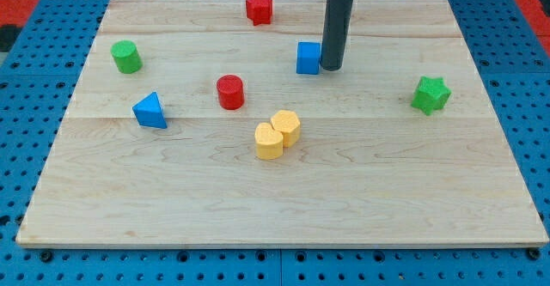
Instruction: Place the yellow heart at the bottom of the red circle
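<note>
Pale wooden table on a blue pegboard surround. The arm carries no claw, so there is nothing to read as released or clenched: only a straight dark rod coming down from the view's top.

My tip rests on the table, just beside the blue cube, on that block's view-right side; touching or a hair apart, cannot tell.

From the tip:
- Yellow heart block: toward the view's bottom and a little left, well apart.
- Yellow hexagonal block: pressed against the heart's upper right.
- Red circle, a short cylinder: left and slightly down; the heart lies below it and to its right.
- Blue triangular block: far left, lower.
- Green cylinder: far left, level.
- Red star-like block: up and left.
- Green star block: right, slightly down.
</note>
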